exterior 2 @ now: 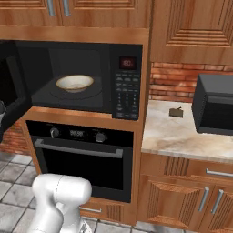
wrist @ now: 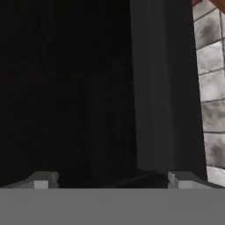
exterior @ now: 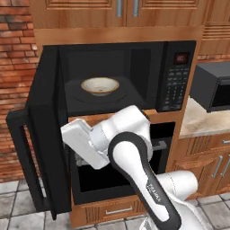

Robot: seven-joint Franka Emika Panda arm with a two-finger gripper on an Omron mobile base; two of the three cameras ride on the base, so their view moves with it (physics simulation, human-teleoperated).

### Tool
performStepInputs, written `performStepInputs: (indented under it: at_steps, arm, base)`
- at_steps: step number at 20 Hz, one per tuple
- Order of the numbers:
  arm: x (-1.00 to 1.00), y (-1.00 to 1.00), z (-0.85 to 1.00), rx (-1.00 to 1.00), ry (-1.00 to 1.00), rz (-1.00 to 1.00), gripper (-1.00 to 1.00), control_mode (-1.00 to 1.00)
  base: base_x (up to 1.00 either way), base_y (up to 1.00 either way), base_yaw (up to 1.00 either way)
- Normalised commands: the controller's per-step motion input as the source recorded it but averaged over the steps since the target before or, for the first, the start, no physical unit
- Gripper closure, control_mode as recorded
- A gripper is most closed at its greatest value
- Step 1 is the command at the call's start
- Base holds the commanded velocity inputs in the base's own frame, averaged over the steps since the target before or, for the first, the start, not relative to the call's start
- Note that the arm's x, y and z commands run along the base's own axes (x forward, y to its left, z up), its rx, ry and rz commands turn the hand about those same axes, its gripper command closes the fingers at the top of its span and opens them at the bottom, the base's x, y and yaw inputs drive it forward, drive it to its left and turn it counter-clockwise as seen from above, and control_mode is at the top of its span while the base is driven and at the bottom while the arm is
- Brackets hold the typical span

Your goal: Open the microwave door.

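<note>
glossy black microwave door (exterior: pixel 38 148) swung wide, beige bowl (exterior: pixel 99 86) exposed inside; tool (wrist: pixel 112 180) spread open, gripping nothing, so looks done.

microwave door (exterior: pixel 38 134) swung wide left, cavity open, bowl (exterior: pixel 99 86) in its centre

oven door (exterior: pixel 117 173): partly behind arm | microwave door (exterior 2: pixel 10 98): cut off at left edge | countertop item (exterior 2: pixel 176 112): too small to tell
</note>
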Motion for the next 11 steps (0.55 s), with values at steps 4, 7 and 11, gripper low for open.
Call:
performStepInputs:
  at_steps: [4,7,11]
  arm:
    - [0.0,0.12,-0.02,0.02,0.0,0.0,-1.0,-1.0]
    - [0.0,0.0,0.0,0.0,0.0,0.0,-1.0,-1.0]
    - [0.25,0.21,-0.01,-0.05,0.01,0.01,-1.0,-1.0]
  base:
    - [0.0,0.0,0.0]
    - [0.0,0.0,0.0]
    - [0.0,0.0,0.0]
